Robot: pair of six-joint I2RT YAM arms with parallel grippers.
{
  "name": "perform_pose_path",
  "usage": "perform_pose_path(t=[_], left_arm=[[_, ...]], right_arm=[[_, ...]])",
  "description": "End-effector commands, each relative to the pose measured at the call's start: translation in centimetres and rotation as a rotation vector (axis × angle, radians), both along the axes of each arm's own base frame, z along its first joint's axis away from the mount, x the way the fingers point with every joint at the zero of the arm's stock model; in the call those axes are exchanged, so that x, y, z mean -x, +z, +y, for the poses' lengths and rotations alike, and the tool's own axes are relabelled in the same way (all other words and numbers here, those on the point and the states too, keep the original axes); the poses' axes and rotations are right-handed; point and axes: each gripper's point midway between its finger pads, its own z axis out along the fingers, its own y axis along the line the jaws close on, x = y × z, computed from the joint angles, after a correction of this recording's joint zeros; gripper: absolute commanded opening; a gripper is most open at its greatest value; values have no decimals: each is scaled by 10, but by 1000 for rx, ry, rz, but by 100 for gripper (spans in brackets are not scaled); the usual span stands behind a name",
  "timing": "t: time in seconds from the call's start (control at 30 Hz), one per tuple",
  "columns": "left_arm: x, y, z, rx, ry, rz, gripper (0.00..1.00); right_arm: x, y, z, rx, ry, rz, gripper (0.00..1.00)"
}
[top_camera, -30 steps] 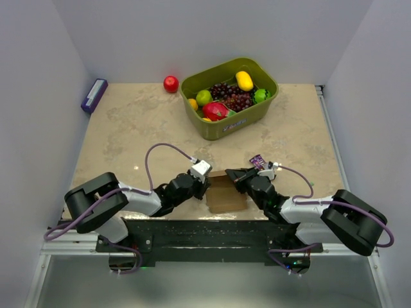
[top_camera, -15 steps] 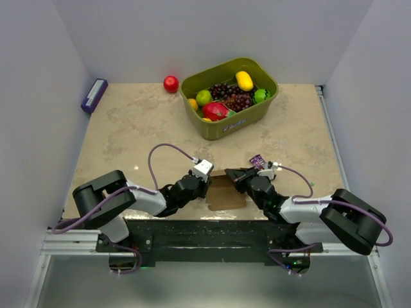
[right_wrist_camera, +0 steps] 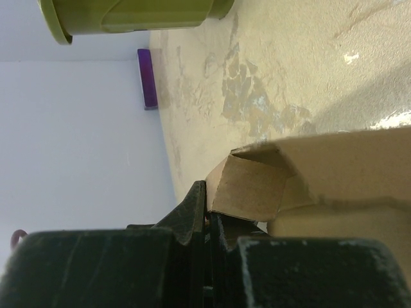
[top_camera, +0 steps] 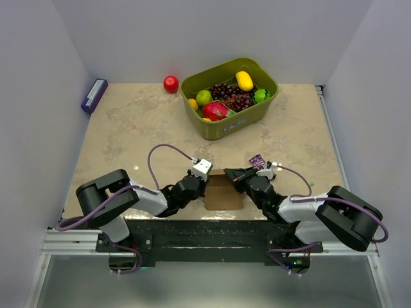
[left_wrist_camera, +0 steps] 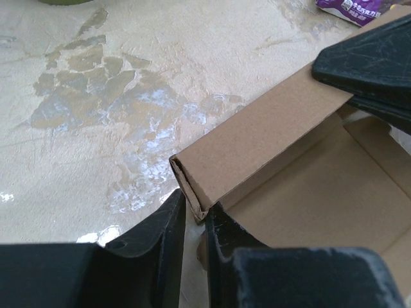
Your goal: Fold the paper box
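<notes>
Since the earlier frame the left arm's elbow has swung inward. The box (top_camera: 225, 192) lies at the table's (top_camera: 128, 128) near edge. The left gripper (left_wrist_camera: 194, 208) narrowly pinches its corner wall and the right gripper (right_wrist_camera: 207, 205) clamps a flap. The bin (top_camera: 239, 123) holds fruit (top_camera: 234, 99).

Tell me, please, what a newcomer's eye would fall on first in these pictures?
Probably the green bin at the far side of the table, heaped with bright fruit, with a red apple just left of it. Next, at the near edge, the left tool and right tool each pinch a side of the half-folded paper box.
</notes>
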Motion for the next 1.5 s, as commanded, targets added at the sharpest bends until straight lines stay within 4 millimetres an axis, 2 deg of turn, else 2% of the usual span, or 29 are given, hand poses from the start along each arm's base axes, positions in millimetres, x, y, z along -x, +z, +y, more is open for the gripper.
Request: perform_pose_path(t=[0.0, 0.23, 0.4, 0.53, 0.57, 0.6, 0.67, 0.7, 0.73, 0.8, 0.83, 0.87, 0.9, 0.93, 0.97, 1.0, 1.03, 1.07, 1.1, 1.13, 1.17, 1.23, 1.27, 1.37, 1.47], left_arm=[[-26, 29, 0, 77, 131, -100, 15], [-33, 23, 13, 29, 211, -112, 0], [-36, 17, 19, -9, 239, -110, 0], [-32, 16, 8, -30, 165, -92, 0], [-34, 18, 1, -27, 141, -81, 0], [-31, 12, 2, -64, 125, -55, 0], [-31, 12, -1, -58, 84, -28, 0], [-30, 12, 0, -60, 69, -9, 0], [-33, 12, 2, -60, 62, 2, 0], [-38, 14, 5, -66, 22, 29, 0], [-40, 14, 8, -82, 16, 35, 0], [-45, 18, 6, -69, -4, 47, 0], [-43, 14, 9, -90, -21, 80, 0], [-47, 13, 13, -96, -24, 95, 0], [-45, 14, 8, -87, -65, 113, 0], [-44, 11, 12, -104, -73, 132, 0], [-45, 11, 15, -109, -77, 142, 0], [-42, 12, 11, -100, -111, 156, 0], [-41, 12, 13, -104, -119, 167, 0], [-42, 12, 15, -103, -123, 175, 0], [-38, 12, 13, -98, -151, 192, 0], [-39, 15, 15, -96, -164, 196, 0], [-39, 16, 15, -94, -173, 201, 0], [-41, 19, 17, -86, -179, 209, 0], [-43, 22, 19, -78, -174, 206, 0]], right_arm=[[23, -32, 8, 100, 108, 87, 0], [23, -32, 7, 109, 99, 90, 0], [23, -32, 6, 110, 94, 92, 0], [22, -22, 5, 126, 101, 53, 0], [21, -18, 6, 151, 112, 31, 4], [22, -12, 4, 163, 117, 18, 9], [23, -3, 3, 197, 134, -17, 16], [25, -2, 0, 214, 142, -18, 26], [28, 12, 0, 188, 151, -54, 32], [33, 21, -3, 215, 184, -93, 49], [34, 43, -3, 188, 189, -145, 55], [38, 48, -3, 206, 213, -161, 58], [42, 43, -7, 250, 232, -144, 60], [43, 66, -8, 236, 235, -198, 66], [43, 70, -12, 298, 246, -234, 68], [45, 62, -19, 374, 257, -211, 71], [43, 77, -21, 405, 254, -232, 72], [42, 78, -27, 481, 263, -251, 72], [44, 62, -40, 585, 263, -201, 73], [42, 69, -42, 620, 264, -206, 73], [45, 59, -48, 705, 298, -193, 73], [45, 62, -45, 754, 344, -212, 73], [46, 52, -47, 810, 375, -188, 73], [43, 53, -43, 840, 397, -179, 73], [41, 41, -48, 877, 379, -139, 71]])
